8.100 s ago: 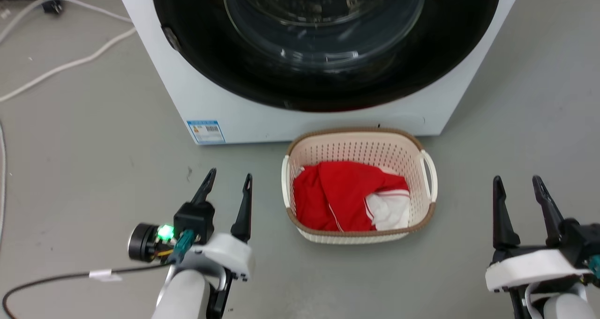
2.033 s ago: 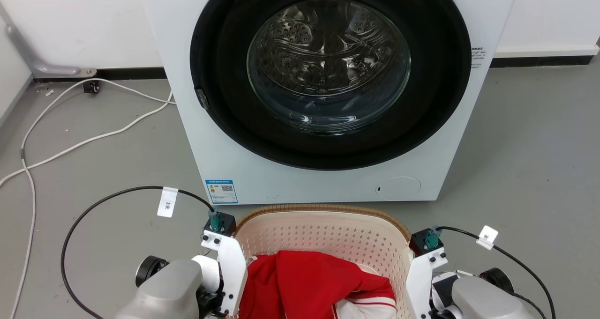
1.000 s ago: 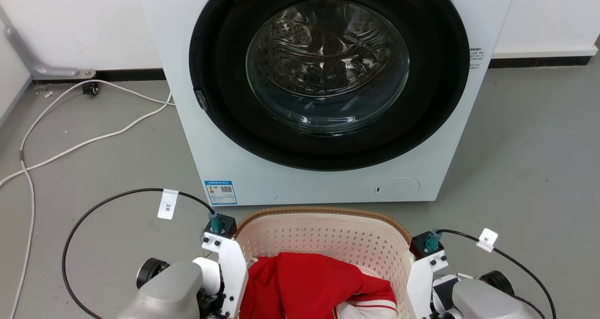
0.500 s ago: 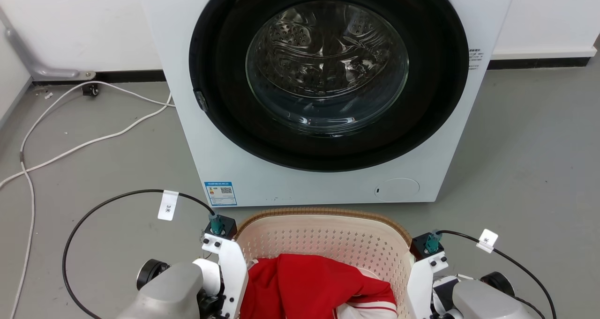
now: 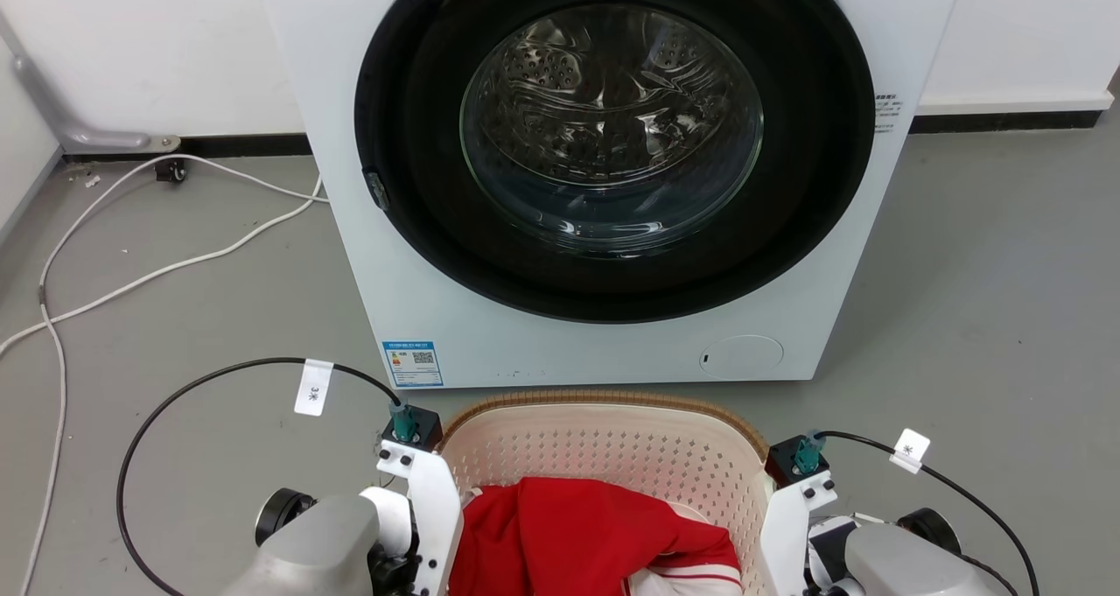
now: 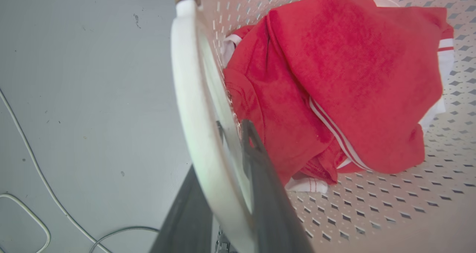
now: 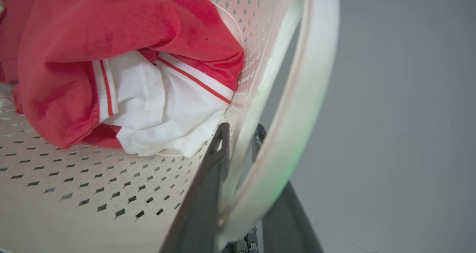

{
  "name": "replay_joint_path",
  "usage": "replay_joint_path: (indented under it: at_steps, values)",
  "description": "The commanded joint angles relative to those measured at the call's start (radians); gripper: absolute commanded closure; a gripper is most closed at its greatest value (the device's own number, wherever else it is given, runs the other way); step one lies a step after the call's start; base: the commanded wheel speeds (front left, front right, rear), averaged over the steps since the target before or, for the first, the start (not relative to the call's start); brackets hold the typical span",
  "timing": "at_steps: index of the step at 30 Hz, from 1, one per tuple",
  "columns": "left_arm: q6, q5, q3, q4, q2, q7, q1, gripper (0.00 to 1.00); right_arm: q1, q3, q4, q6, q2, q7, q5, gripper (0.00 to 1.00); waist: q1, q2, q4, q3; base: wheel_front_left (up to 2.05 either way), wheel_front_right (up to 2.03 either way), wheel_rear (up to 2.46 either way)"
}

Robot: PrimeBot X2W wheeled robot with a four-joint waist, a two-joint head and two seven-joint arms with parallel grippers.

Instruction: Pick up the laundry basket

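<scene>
Item: left gripper (image 6: 234, 130), two long dark fingers, closed across the white left side handle (image 6: 193, 97), one finger on the basket side of the bar and one on the outer side, the bar pinched between them. Item: right gripper (image 7: 241, 130), same build, clamped likewise on the white right side handle (image 7: 308, 97), which it straddles with both fingers. Item: small cream-white perforated plastic laundry basket (image 5: 612, 447) with a brown woven-look rim, rounded-rectangular; it sits at the bottom of the head view, between the two grippers and just in front of the washer's base. Whether its bottom is clear of the floor cannot be told. Contents: crumpled red fabric garment (image 5: 577, 535) with thin white stripes, and a bunched white cloth (image 7: 160, 108) with red stripes, lying against the wall on the right-handle side. Item: black looping cable (image 5: 175, 399) carrying a white paper tag (image 5: 312, 388), leading to the left wrist. Item: large white front-loading washing machine (image 5: 455, 316) with a black round door ring and a domed glass window (image 5: 612, 132); small blue-edged label (image 5: 411, 364) at its lower left corner, round white cover (image 5: 742, 355) at its lower right. Item: plain grey floor (image 5: 1006, 272). Item: thin white cables (image 5: 175, 263) trailing over it, left of the washer. Item: white wall (image 5: 131, 53) with a black skirting strip (image 5: 997, 122), farthest back.
</scene>
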Motion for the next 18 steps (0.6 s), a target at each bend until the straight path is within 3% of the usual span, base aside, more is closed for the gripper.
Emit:
replay_joint_path:
  at_steps: [1, 18]
  values:
    - [-0.003, -0.002, 0.0, 0.002, 0.011, -0.01, 0.001, 1.0, -0.003, 0.014, 0.009, 0.003, -0.013, 0.005, -0.006, 1.0, 0.0, 0.0, 0.0, 0.0, 0.0, 0.0, 0.0]
    - [-0.003, -0.009, -0.002, 0.002, 0.017, -0.003, 0.006, 1.0, -0.002, 0.027, 0.017, 0.003, -0.012, 0.006, 0.013, 1.0, 0.0, 0.0, -0.003, -0.002, 0.0, 0.0, 0.0]
